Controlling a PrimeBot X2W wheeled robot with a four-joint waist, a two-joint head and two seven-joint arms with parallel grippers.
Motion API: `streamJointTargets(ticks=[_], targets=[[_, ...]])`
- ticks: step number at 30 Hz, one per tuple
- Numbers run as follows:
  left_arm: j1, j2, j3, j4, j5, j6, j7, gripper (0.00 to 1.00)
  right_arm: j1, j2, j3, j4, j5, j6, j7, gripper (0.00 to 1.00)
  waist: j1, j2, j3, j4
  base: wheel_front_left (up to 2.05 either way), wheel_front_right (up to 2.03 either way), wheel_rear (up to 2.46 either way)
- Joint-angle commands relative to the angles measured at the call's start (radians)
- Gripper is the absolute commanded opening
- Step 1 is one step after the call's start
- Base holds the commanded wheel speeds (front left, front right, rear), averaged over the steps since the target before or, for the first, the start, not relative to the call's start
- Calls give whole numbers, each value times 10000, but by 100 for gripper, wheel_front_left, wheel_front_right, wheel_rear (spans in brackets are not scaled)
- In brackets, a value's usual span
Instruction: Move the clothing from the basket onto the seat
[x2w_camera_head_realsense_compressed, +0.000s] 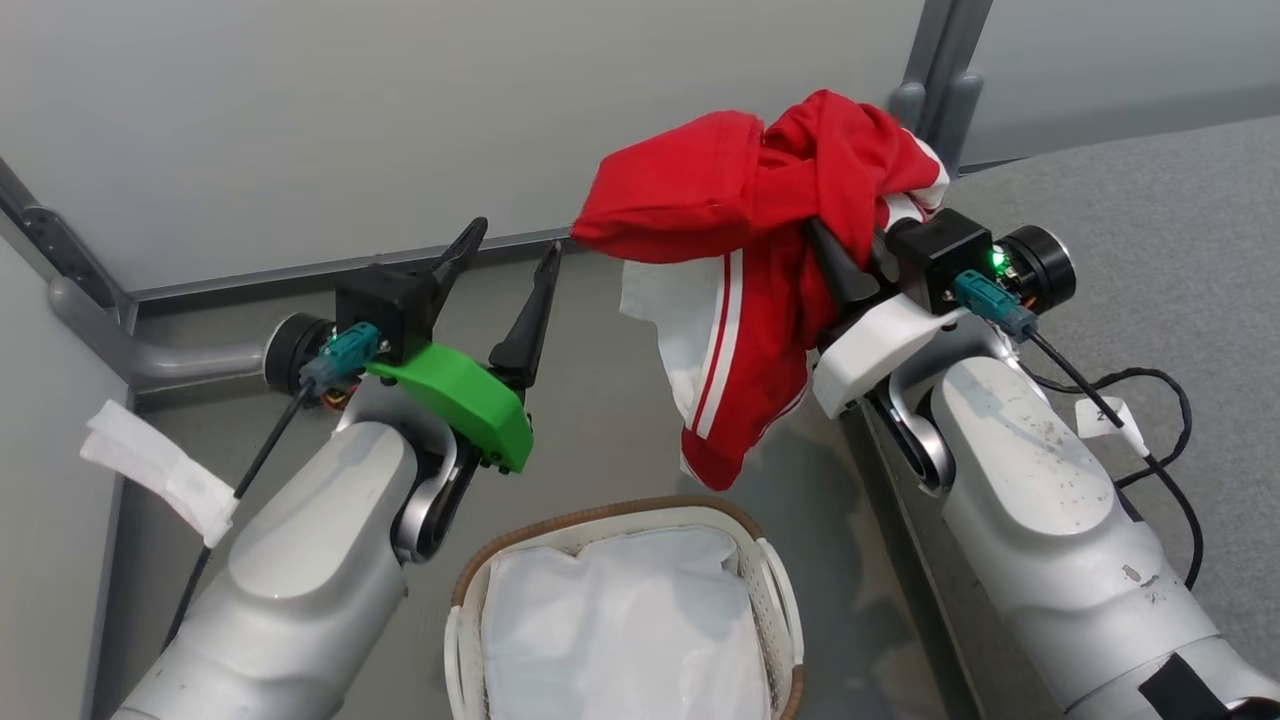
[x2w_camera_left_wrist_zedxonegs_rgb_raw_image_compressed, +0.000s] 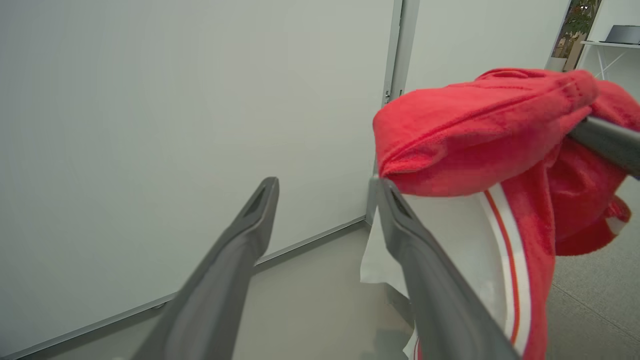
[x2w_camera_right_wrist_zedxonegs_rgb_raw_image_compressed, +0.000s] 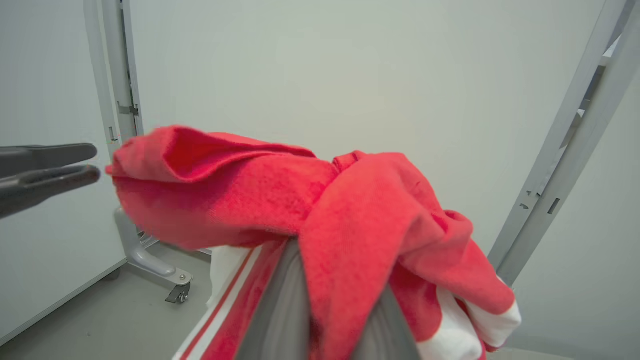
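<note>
The right hand (x2w_camera_head_realsense_compressed: 845, 262) is clamped on the red clothing (x2w_camera_head_realsense_compressed: 740, 200), which dangles in the air just past the far side of the basket (x2w_camera_head_realsense_compressed: 600, 512). The seat (x2w_camera_head_realsense_compressed: 1150, 200) lies off to the right, next to that arm, so I'd guess it swings right. The left hand (x2w_camera_head_realsense_compressed: 512, 240) is spread wide and empty.

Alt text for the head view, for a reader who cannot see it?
The right gripper holds the bunched red clothing in the air, above the basket and left of the grey seat. The left gripper hangs open and empty beside it. The basket contains a white liner.
</note>
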Motion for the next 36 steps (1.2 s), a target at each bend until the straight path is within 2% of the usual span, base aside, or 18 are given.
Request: streamJointTargets(ticks=[1, 9, 21, 27, 36], targets=[[333, 164, 53, -173, 188, 86, -57, 100, 86, -36, -139, 25, -107, -14, -28, 0, 0, 0, 37, -46, 0, 0, 0], [1515, 523, 596, -1206, 629, 352, -64, 100, 115, -37, -751, 110, -439, -14, -28, 0, 0, 0, 213, -239, 0, 0, 0], [2510, 233, 1160, -1452, 1163, 127, -56, 100, 124, -42, -1182, 27, -682, -14, -28, 0, 0, 0, 522, -693, 0, 0, 0], [2701, 60, 1433, -1501, 1505, 81, -55, 100, -45, -41, -1364, -129, -720, -15, -28, 0, 0, 0, 849, -1604, 0, 0, 0], [2538, -1, 1768, -1557, 2192, -19, -55, 100, -184, -38, -1937, -459, -1004, -15, -28, 0, 0, 0, 1506, -3785, 0, 0, 0]])
